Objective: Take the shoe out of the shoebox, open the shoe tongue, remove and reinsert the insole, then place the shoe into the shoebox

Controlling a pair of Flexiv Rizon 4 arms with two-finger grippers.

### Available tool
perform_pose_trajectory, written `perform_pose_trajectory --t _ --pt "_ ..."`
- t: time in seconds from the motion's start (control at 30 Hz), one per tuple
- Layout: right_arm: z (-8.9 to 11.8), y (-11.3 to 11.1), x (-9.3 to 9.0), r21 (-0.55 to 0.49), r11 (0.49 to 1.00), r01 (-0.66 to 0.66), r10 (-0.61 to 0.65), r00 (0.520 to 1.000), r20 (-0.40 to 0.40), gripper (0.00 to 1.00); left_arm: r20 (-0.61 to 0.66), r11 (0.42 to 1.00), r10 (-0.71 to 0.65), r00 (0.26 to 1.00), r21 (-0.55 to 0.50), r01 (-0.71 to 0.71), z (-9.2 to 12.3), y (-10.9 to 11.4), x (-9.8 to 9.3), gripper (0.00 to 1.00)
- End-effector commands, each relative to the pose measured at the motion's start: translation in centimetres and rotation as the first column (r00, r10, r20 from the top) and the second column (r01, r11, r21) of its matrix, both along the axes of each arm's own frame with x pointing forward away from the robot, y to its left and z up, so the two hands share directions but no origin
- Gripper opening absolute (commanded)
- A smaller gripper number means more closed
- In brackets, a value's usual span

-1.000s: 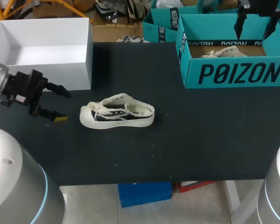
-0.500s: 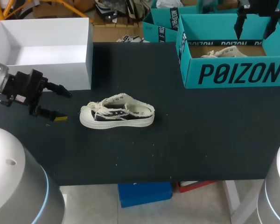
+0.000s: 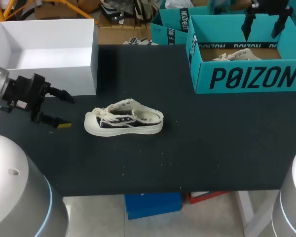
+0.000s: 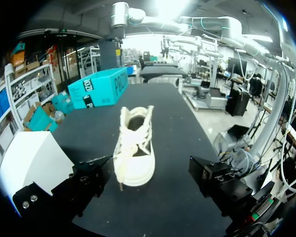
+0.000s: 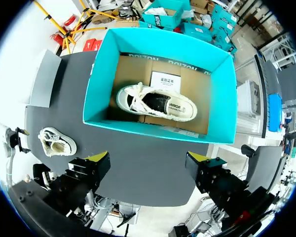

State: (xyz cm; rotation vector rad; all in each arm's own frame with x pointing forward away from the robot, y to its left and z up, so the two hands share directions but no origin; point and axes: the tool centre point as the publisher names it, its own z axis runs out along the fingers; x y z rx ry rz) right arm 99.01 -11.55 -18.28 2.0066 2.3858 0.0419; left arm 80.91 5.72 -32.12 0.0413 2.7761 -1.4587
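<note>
Above the black table (image 3: 212,148), the empty, wide-spread right gripper (image 3: 259,28) has shifted over the teal shoebox (image 3: 246,79).

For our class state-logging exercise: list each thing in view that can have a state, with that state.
shoe on the table: upright on its sole, not gripped
teal shoebox: open, second shoe inside
white box: open
left gripper: fingers open
right gripper: fingers open, over the teal shoebox

You have two shoes. The loose shoe (image 3: 123,118) lies well clear of the teal box (image 3: 246,78); the boxed shoe (image 5: 155,102) lies inside it. You have two boxes: the teal box, and a white box (image 3: 79,79) well apart from it.
</note>
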Motion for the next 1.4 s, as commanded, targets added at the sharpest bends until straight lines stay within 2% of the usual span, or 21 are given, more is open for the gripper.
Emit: perform_pose_trajectory --t 0.03,0.1,0.13,0.3,0.4,0.47,1.03,1.07,1.27,1.4 --pt "0.6 2.8 -3.4 -0.017 0.99 -0.142 0.143 0.981 0.133 1.0 0.004 1.0 0.002 1.0 0.001 -0.002 -0.1 0.0 -0.1 1.0" --pt "0.9 4.2 -4.5 -0.009 0.973 -0.231 0.229 0.957 0.176 1.0 0.004 1.0 0.002 1.0 0.001 -0.002 -0.1 0.0 -0.1 1.0" --pt "1.2 5.2 -5.3 -0.013 0.955 -0.295 0.291 0.932 0.215 1.0 0.004 1.0 0.002 1.0 0.001 -0.002 -0.1 0.0 -0.1 1.0" --pt "1.4 8.8 -8.6 -0.011 0.859 -0.511 0.491 0.82 0.295 1.0 0.004 1.0 0.002 1.0 0.001 -0.002 -0.1 0.0 -0.1 1.0" --pt "1.4 10.6 -10.4 -0.005 0.764 -0.645 0.609 0.718 0.339 1.0 0.004 1.0 0.002 1.0 0.001 -0.002 -0.1 0.0 -0.1 1.0" --pt "1.3 11.9 -11.8 -0.024 0.656 -0.755 0.715 0.61 0.342 1.0 0.004 1.0 0.002 1.0 0.001 -0.002 -0.1 0.0 -0.1 1.0" --pt "1.3 11.9 -11.8 -0.024 0.656 -0.755 0.715 0.61 0.342 1.0 0.004 1.0 0.002 1.0 0.001 -0.002 -0.1 0.0 -0.1 1.0" --pt "0.9 12.0 -11.9 -0.016 0.656 -0.755 0.706 0.606 0.366 1.0 0.004 1.0 0.002 1.0 0.001 -0.002 -0.1 0.0 -0.1 1.0" --pt "-0.7 12.9 -11.7 0.011 0.595 -0.803 0.695 0.522 0.495 1.0 0.004 1.0 0.002 1.0 0.001 -0.002 -0.1 0.0 -0.1 1.0" --pt "-2.1 14.5 -11.4 -0.015 0.508 -0.861 0.727 0.419 0.544 1.0 0.004 1.0 0.002 1.0 0.001 -0.002 -0.1 0.0 -0.1 1.0"
